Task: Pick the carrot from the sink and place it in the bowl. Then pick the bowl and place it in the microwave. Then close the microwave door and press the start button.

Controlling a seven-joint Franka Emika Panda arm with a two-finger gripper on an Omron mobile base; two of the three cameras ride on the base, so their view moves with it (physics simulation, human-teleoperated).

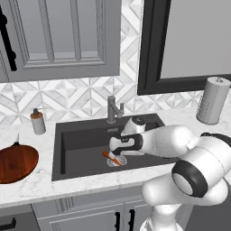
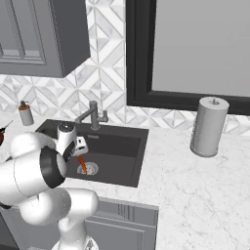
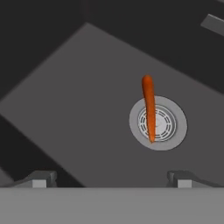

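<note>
One carrot (image 3: 149,107) lies flat on the sink (image 1: 85,140) floor, across the round drain (image 3: 158,123), thin tip over the grate and thick end off the rim toward the sink's back. Same item seen in left base view at (image 1: 111,158) and right base view at (image 2: 82,166).

Gripper (image 3: 109,177) hangs inside the basin, above the carrot and apart from it. Fingers (image 3: 37,178) spread wide, nothing between them. No contact yet.

Step in hand, by judgement: approach for pick; nothing of the task done so far.

In hand view the carrot sits off to one side of the midpoint between the tips, so the hand needs shifting sideways over the carrot's mid-length before descent. Carrot axis runs roughly across the closing line, which suits a pinch across its width; small wrist trim may help. Descend straight, stop short of the floor, then close.

Risks: carrot is slim and round, may roll or skid on the drain if one finger touches first. Faucet (image 1: 113,109) stands close behind the wrist; lift vertically to clear it and the sink wall.

Bowl (image 1: 16,163) waits on the counter (image 1: 40,180) well left of the sink, near a soap bottle (image 1: 38,122). Paper roll (image 1: 213,100) on the far right, no concern.
</note>
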